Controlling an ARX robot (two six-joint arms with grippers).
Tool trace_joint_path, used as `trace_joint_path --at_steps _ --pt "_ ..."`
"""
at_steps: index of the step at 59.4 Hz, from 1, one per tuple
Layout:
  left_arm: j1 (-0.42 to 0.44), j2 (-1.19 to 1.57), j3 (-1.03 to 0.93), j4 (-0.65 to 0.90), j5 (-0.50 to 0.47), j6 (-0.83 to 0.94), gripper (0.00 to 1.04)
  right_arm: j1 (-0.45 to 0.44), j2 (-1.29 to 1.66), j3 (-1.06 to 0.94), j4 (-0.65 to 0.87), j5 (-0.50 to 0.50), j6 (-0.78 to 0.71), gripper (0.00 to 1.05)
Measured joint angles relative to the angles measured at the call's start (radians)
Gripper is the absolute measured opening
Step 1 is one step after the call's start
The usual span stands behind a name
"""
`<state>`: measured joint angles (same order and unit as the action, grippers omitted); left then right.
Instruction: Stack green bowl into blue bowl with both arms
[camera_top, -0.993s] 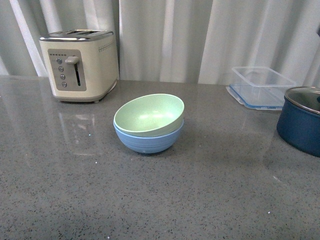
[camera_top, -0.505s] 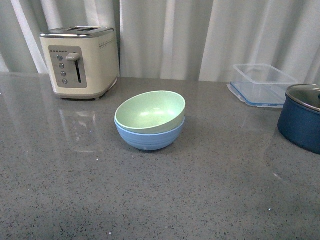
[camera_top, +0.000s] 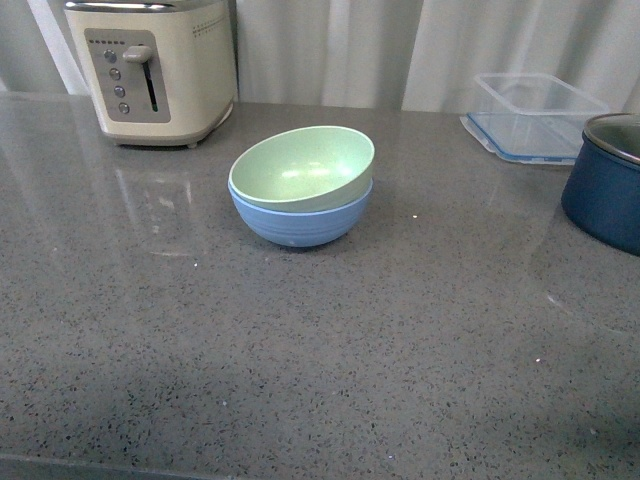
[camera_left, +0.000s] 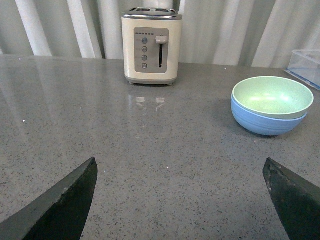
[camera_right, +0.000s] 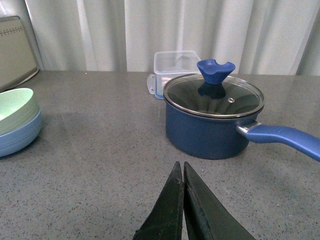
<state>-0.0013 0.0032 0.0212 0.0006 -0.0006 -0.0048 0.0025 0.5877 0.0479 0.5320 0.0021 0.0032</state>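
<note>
Left claw (camera_left: 180, 200) agape, green bowl (camera_top: 302, 167) inside blue bowl (camera_top: 300, 221)

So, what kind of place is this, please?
Most likely a kitchen counter, or a test setup made to look like one. A cream toaster, a navy pot with a glass lid and a clear plastic food container stand on a grey speckled worktop, with pale curtains behind.

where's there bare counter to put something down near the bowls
The wide near strip of counter in front of the stacked green bowl and blue bowl is bare. So is the patch between the bowls and the pot. The far edge is crowded: toaster, plastic container.
</note>
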Motion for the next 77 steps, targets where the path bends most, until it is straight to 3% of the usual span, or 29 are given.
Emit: trace_joint_path --at_steps 5,26,66,71,77 --pt "0.000 0.000 0.000 0.000 0.000 0.000 0.98 0.000 -0.018 -0.039 0.032 0.000 0.000 0.01" --pt "0.000 0.000 0.000 0.000 0.000 0.000 0.98 0.000 -0.219 -0.043 -0.164 0.000 0.000 0.01" --pt "0.000 0.000 0.000 0.000 0.000 0.000 0.98 0.000 -0.416 -0.043 -0.357 0.000 0.000 0.01" --pt "0.000 0.000 0.000 0.000 0.000 0.000 0.98 0.000 -0.530 -0.042 -0.508 -0.002 0.000 0.01" --pt "0.000 0.000 0.000 0.000 0.000 0.000 0.98 0.000 -0.581 -0.042 -0.526 -0.002 0.000 0.01"
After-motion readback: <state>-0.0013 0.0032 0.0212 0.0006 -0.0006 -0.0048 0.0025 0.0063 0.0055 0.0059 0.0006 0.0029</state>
